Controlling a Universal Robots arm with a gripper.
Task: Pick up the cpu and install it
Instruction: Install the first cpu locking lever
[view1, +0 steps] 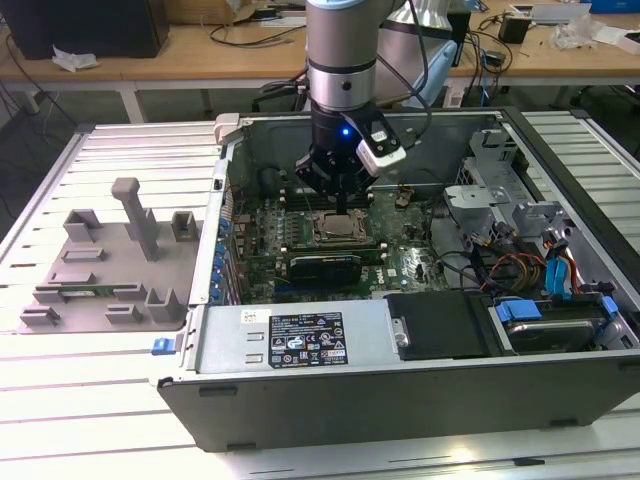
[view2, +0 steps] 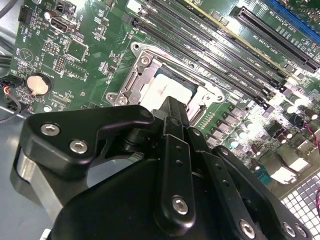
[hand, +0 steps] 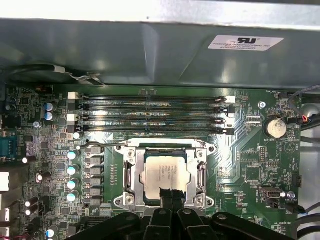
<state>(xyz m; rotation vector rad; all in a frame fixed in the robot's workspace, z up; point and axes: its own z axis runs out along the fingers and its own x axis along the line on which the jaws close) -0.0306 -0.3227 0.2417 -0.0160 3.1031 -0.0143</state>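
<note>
The cpu, a pale silver square chip, lies flat inside the open metal socket frame on the green motherboard. My gripper hangs just over the chip's edge with its two thin black fingers pressed together and nothing between them. In the second wrist view the shut gripper covers part of the cpu in its socket frame. In the exterior view the gripper points straight down at the cpu inside the open computer case.
Several long memory slots run beside the socket, with the case wall behind them. A coin battery sits on the board. Cables and drive bays fill the case on the exterior view's right. A grey fixture tray lies outside the case.
</note>
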